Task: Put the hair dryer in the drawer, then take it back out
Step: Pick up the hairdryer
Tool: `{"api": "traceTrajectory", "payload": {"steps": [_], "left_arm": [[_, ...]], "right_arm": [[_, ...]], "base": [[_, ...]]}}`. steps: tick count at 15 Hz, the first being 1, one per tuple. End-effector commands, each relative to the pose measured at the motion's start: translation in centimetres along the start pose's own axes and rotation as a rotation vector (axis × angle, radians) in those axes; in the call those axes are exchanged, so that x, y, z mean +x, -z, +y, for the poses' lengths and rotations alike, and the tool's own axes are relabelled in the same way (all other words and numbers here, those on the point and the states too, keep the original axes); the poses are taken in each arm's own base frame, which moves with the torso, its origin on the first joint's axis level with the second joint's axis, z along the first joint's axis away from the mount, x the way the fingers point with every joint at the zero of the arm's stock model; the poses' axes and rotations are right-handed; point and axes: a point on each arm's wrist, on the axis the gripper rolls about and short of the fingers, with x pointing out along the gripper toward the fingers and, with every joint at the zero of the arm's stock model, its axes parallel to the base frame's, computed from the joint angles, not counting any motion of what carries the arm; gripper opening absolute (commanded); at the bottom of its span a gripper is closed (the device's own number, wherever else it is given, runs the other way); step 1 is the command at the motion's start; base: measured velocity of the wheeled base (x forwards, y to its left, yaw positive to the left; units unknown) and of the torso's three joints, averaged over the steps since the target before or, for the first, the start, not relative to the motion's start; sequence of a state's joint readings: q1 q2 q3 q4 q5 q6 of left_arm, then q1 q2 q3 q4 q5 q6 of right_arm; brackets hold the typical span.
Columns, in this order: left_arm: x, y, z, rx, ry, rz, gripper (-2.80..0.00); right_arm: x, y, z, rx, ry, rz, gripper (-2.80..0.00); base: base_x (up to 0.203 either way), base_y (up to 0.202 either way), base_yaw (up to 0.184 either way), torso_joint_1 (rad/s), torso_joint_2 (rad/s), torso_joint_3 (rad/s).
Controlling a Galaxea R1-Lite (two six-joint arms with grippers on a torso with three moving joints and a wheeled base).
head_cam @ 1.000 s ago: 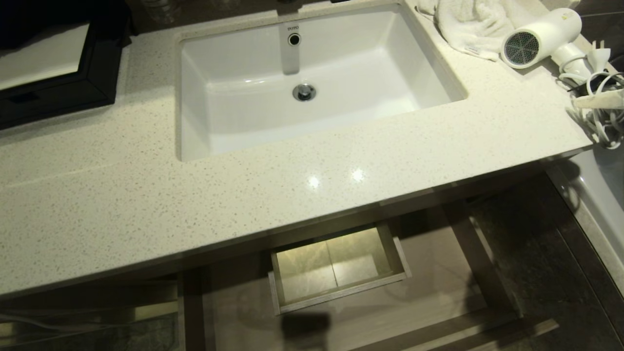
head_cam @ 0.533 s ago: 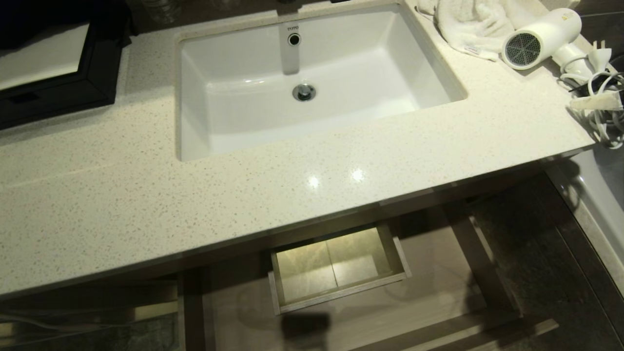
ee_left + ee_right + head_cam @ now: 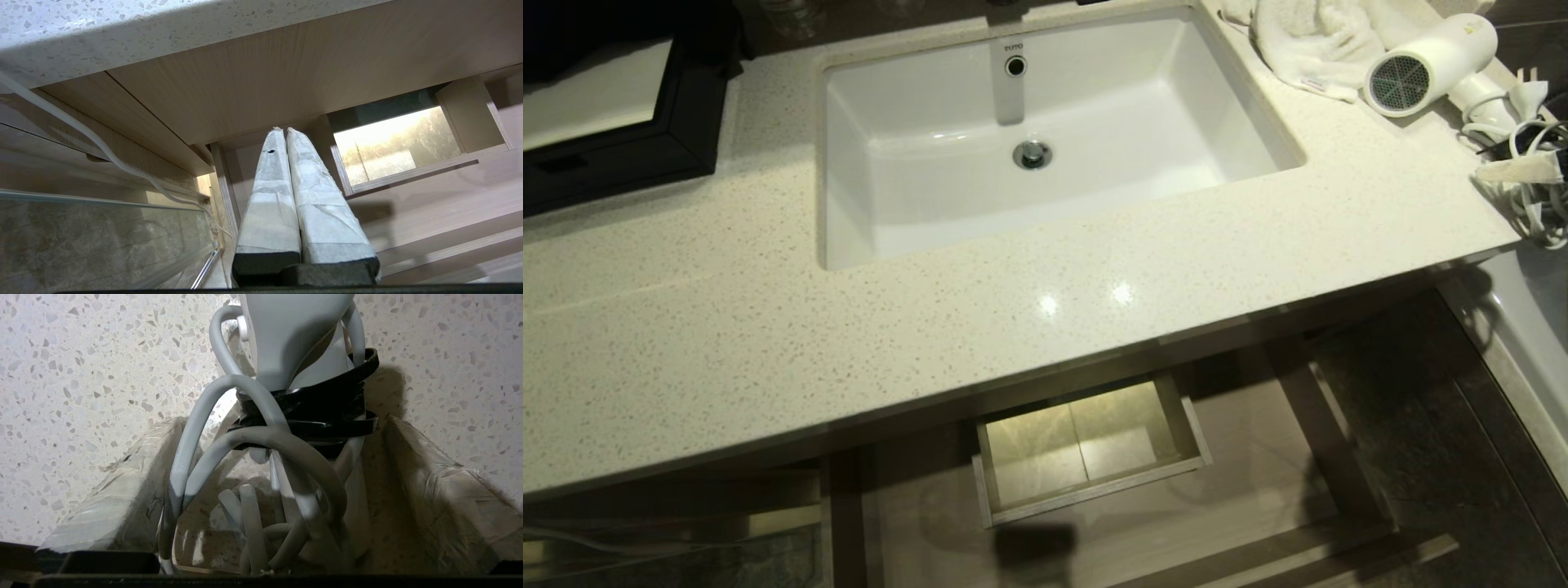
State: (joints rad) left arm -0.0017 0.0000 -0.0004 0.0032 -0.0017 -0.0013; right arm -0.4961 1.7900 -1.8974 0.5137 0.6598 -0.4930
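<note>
Right gripper (image 3: 265,522) is where I'm working: its two taped fingers (image 3: 445,498) stand spread wide on either side of the bundled white cord (image 3: 261,457), low over the speckled countertop (image 3: 81,375), and I see them clamped on nothing; the cord loops and the black tie (image 3: 322,412) sit in the gap between them. On my head camera only one pale fingertip of that gripper (image 3: 1523,169) shows, at about 3 o'clock on the frame edge, lying across the cord (image 3: 1531,204). Hair dryer (image 3: 1429,61) lies on the countertop (image 3: 931,343) at roughly 3 o'clock from the sink (image 3: 1045,196), its grey mesh grille turned toward me, its handle running off toward the cord bundle. A white towel (image 3: 1307,37) lies just beside it, on the side toward the sink, at the counter's back. Below the counter's front edge, at 6 o'clock, the drawer (image 3: 1143,523) stands pulled out, its boxed cutout (image 3: 1086,445) lit from beneath, and I see nothing lying in it. A black-framed tray (image 3: 613,122) sits at 10 o'clock. Left gripper (image 3: 284,130) hangs under the counter, its wrapped fingers (image 3: 269,196) pressed together and holding nothing, pointing toward the drawer (image 3: 449,196) and the wood panel (image 3: 286,81) above it.
</note>
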Motion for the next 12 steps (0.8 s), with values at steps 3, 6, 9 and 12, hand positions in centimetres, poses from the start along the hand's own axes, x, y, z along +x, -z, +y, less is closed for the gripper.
{"api": "traceTrajectory", "payload": {"steps": [3, 6, 9, 12], "left_arm": [[0.0, 0.0, 0.0, 0.0, 0.0, 0.0, -2.8], [0.0, 0.0, 0.0, 0.0, 0.001, 0.0, -2.8], [0.0, 0.0, 0.0, 0.0, 0.001, 0.0, -2.8], [0.0, 0.0, 0.0, 0.0, 0.0, 0.0, -2.8]], "right_arm": [[-0.1, -0.1, 0.1, -0.003, -0.001, -0.003, -2.8], [-0.1, -0.1, 0.2, -0.01, 0.01, 0.008, -2.8], [-0.2, -0.4, 0.4, -0.023, 0.026, 0.004, -2.8], [-1.0, -1.0, 1.1, -0.031, 0.025, -0.005, -2.8]], "base": [[0.0, 0.0, 0.0, 0.0, 0.0, 0.0], [0.0, 0.0, 0.0, 0.0, 0.0, 0.0], [0.0, 0.0, 0.0, 0.0, 0.0, 0.0], [0.0, 0.0, 0.0, 0.0, 0.0, 0.0]]}}
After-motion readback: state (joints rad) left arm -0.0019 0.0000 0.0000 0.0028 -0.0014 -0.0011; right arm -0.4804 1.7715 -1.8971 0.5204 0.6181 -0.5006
